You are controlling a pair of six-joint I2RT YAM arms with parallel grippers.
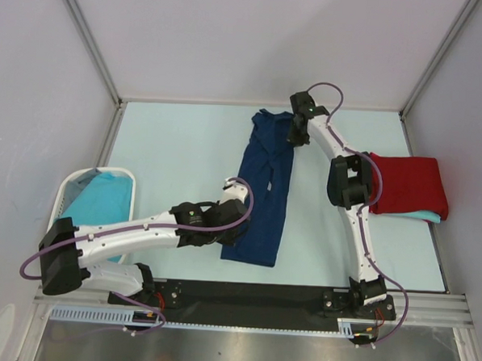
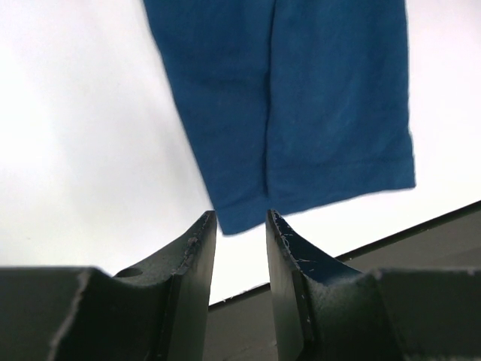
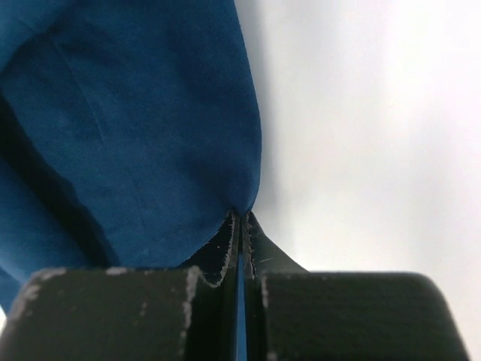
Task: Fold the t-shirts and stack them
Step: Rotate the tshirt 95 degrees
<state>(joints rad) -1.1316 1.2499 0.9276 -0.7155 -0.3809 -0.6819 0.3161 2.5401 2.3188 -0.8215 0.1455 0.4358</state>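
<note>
The right gripper [image 3: 240, 218] is clamping its closed jaws on a fold at the far end of the navy t-shirt [image 1: 264, 198]. The left gripper [image 2: 240, 219] is holding its jaws apart with nothing between them, its tips pointing at the near hem corner just ahead. The navy t-shirt is lying as a long narrow strip down the middle of the table [image 1: 178, 153]. At the right edge, a folded red t-shirt [image 1: 406, 185] is resting on a turquoise t-shirt [image 1: 423, 216]. At the left, a white basket [image 1: 67, 189] is holding turquoise cloth [image 1: 102, 201].
</note>
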